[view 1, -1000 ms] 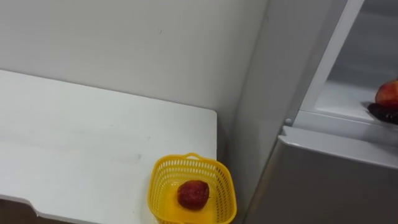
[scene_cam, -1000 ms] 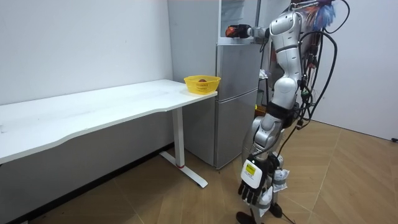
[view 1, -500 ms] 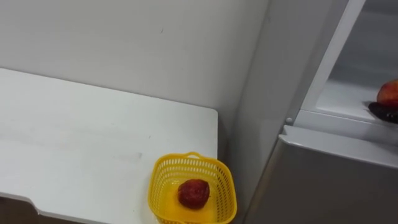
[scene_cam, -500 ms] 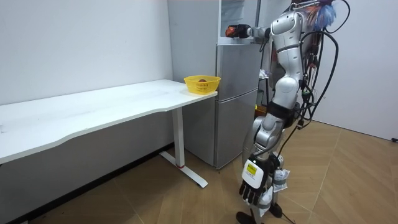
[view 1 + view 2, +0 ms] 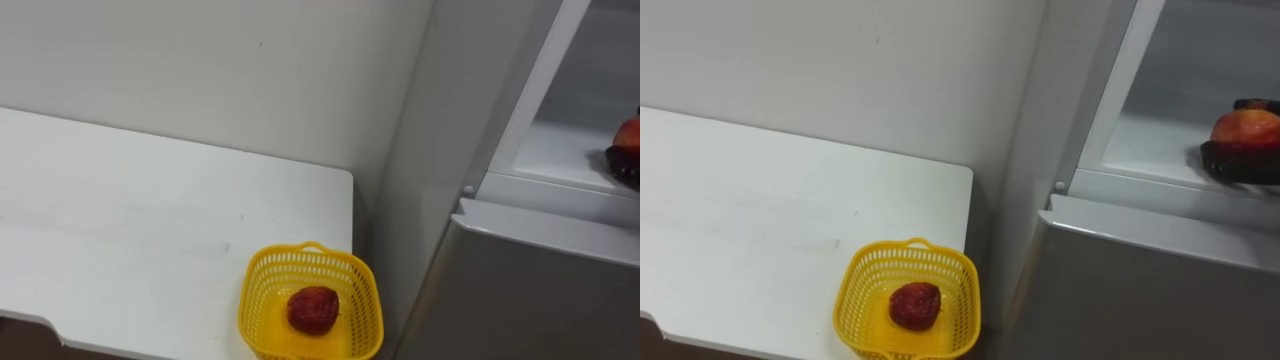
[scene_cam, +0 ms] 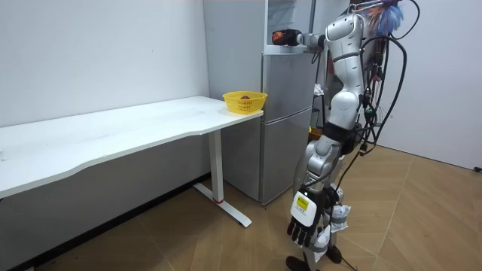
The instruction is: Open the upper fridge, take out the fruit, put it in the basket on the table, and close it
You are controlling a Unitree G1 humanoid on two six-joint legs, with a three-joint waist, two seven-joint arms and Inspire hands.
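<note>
Far to the left of the fridge stretches a long white table (image 5: 120, 230), its near corner ending just beside the fridge's side wall. On that corner, close to the fridge, stands a yellow plastic mesh basket (image 5: 256, 300) with a dark red round fruit (image 5: 312, 309) lying on its floor. Next comes the tall grey three-door fridge (image 5: 520, 290) itself, its lower doors closed and its white-lined upper compartment (image 5: 1160, 130) open. At the right end of that compartment's shelf, just above the fridge's middle door, a red-and-orange round fruit (image 5: 1245, 128) sits in the robot's right hand (image 5: 1228, 162), whose dark fingers are curled under and around it. In the room view the robot stands to the right of the fridge with that arm stretched out level into the top, while its left hand (image 6: 303, 224) hangs low beside its leg, well below the fridge's upper compartment, fingers loose and holding nothing. The step in hand looks like the grasp-and-withdraw: the fruit is being gripped but not yet out of the fridge. The next move likely calls for drawing it clear over the shelf's front edge, then carrying it left and down towards the basket.
</note>
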